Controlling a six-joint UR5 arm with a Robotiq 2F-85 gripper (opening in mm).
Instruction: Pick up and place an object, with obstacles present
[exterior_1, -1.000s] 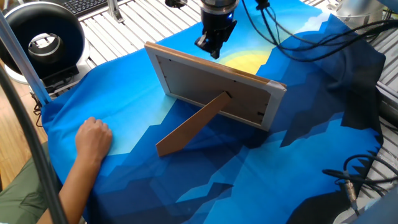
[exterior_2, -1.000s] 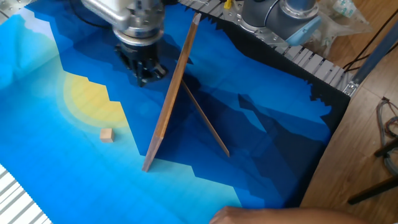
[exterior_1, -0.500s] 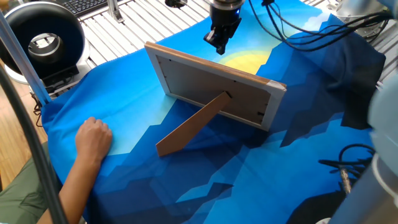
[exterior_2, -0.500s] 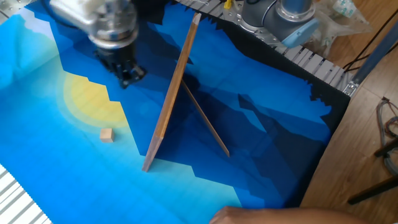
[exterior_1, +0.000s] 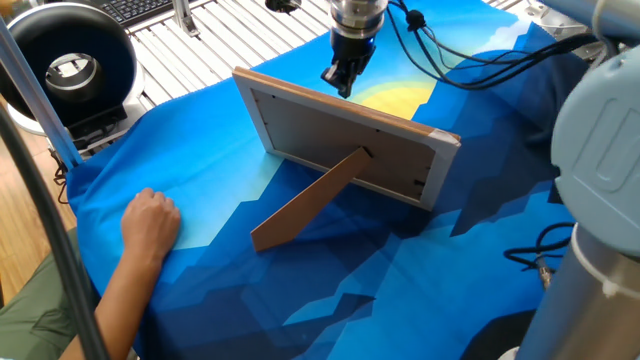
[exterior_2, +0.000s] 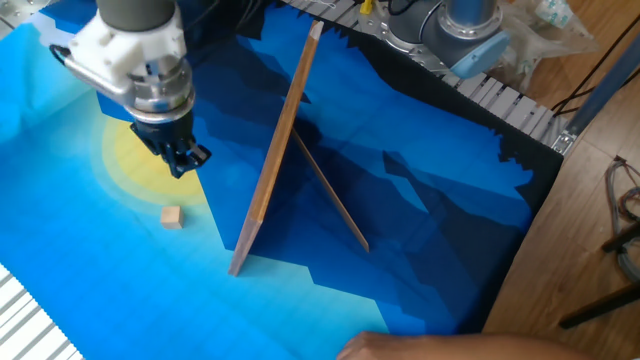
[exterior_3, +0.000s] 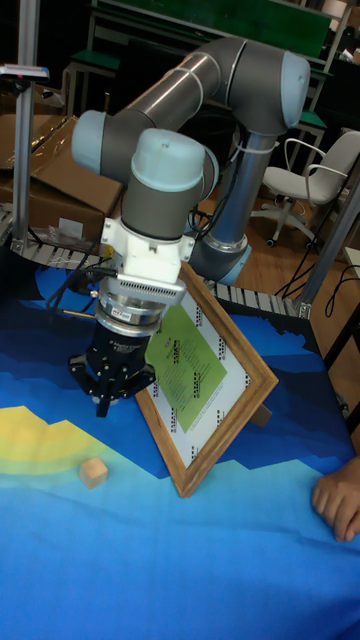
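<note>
The object, a small tan block (exterior_2: 172, 217), lies on the blue cloth by the yellow patch; the tall fixed view also shows the block (exterior_3: 93, 472), while the frame hides it in one fixed view. My gripper (exterior_2: 181, 161) hangs above and slightly beyond the block, apart from it, fingers nearly shut and empty. The gripper (exterior_3: 104, 402) points straight down, left of the frame. The obstacle, a wood-edged picture frame (exterior_1: 350, 140), stands on its prop leg (exterior_1: 305, 200), with the gripper (exterior_1: 340, 80) behind its top edge.
A person's hand (exterior_1: 150, 225) rests on the cloth at the near left edge. A black round device (exterior_1: 70, 65) stands off the cloth at the back left. Cables (exterior_1: 470, 60) trail from the arm. The frame (exterior_2: 275, 150) stands in the middle of the cloth.
My gripper has moved away from the frame, out over the yellow patch and lower, ending closer to the block. The frame, block and hand have not moved.
</note>
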